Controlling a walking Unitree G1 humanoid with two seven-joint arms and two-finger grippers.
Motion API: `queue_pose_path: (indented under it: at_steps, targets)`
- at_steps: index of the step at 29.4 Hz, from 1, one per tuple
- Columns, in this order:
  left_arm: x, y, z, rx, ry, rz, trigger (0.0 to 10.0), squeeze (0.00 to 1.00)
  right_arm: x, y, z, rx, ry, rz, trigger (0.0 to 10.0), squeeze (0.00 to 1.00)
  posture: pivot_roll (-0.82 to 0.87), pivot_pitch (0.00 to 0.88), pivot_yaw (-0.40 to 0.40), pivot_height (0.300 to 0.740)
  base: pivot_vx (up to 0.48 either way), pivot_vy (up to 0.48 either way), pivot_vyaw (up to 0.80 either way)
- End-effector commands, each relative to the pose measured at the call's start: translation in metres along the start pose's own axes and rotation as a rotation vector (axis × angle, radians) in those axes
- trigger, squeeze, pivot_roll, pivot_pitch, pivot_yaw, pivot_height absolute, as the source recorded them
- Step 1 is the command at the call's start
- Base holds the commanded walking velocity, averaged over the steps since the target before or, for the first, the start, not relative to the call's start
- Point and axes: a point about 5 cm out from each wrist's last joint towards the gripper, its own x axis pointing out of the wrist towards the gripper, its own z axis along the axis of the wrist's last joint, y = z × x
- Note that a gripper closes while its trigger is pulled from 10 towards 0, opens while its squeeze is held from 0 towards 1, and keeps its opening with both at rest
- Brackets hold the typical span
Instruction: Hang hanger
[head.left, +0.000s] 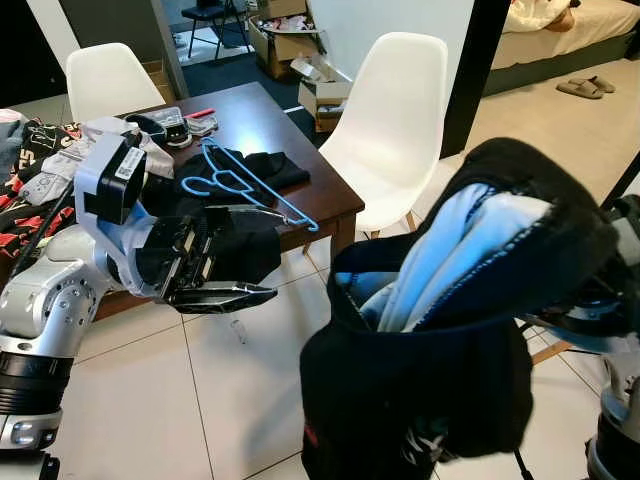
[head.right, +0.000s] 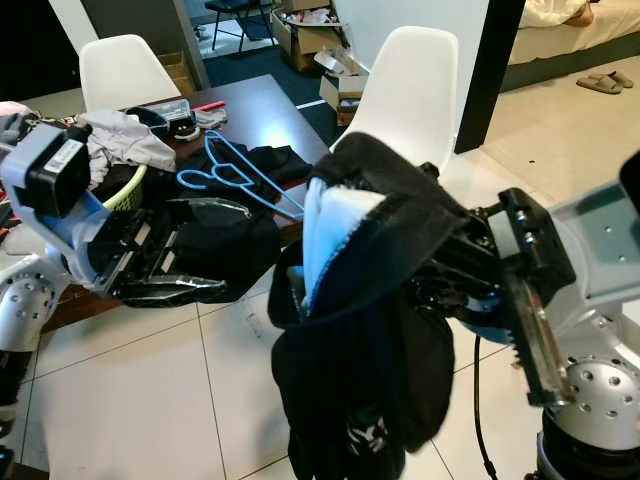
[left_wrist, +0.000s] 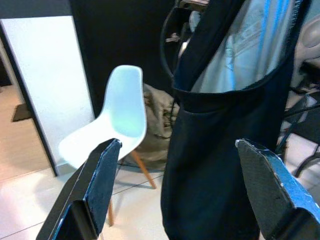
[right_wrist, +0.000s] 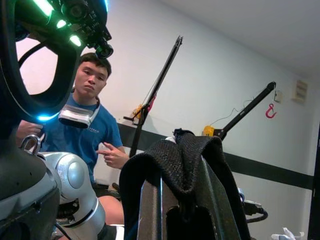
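Between the two arms hung a black garment (head.left: 420, 380) with a pale blue lining, draped over the right gripper (head.right: 440, 265), whose fingers were buried in the cloth; whether they were spread or closed could not be told. In the right wrist view the black knit fabric (right_wrist: 185, 165) lay folded over that gripper's fingertips, and behind it sat a person in a blue T-shirt (right_wrist: 87, 135).

The left gripper (head.left: 225, 265) was held level, well to the left of the garment, its two black fingers (left_wrist: 102, 175) spread wide apart with nothing between them and touching nothing. Just beyond it, on the near corner of the dark wooden table (head.left: 330, 195), lay the light blue hanger (head.left: 235, 180), flat on a black cloth (head.left: 265, 165), apart from both grippers. Past the table's far side of that gripper stood a white chair (head.left: 395, 110).
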Motion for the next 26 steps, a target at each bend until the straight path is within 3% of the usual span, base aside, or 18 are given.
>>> queue_pose_path:
  at_steps: [1,5,16,26]
  targets:
    - [0.007,-0.005,-0.002,-0.039,-0.043,-0.066,10.0,0.0,0.008,0.007,0.001,0.003,-0.004,0.056,0.0,0.0,-0.05,0.116,0.076,0.74,0.0,0.0,0.0]
    - [0.021,-0.006,-0.002,-0.06,-0.099,-0.137,10.0,0.0,0.008,0.008,0.001,0.016,-0.012,0.068,0.0,0.0,-0.05,0.115,0.07,0.74,0.0,0.0,0.0]
    - [0.039,-0.002,-0.016,-0.089,-0.118,-0.19,10.0,0.0,0.013,0.01,-0.001,0.029,-0.027,0.091,0.0,0.0,-0.06,0.11,0.072,0.74,0.0,0.0,0.0]
    - [0.053,-0.013,-0.03,-0.161,-0.145,-0.245,10.0,0.0,0.014,0.009,0.0,0.026,-0.027,0.089,0.0,0.0,-0.06,0.104,0.074,0.74,0.0,0.0,0.0]
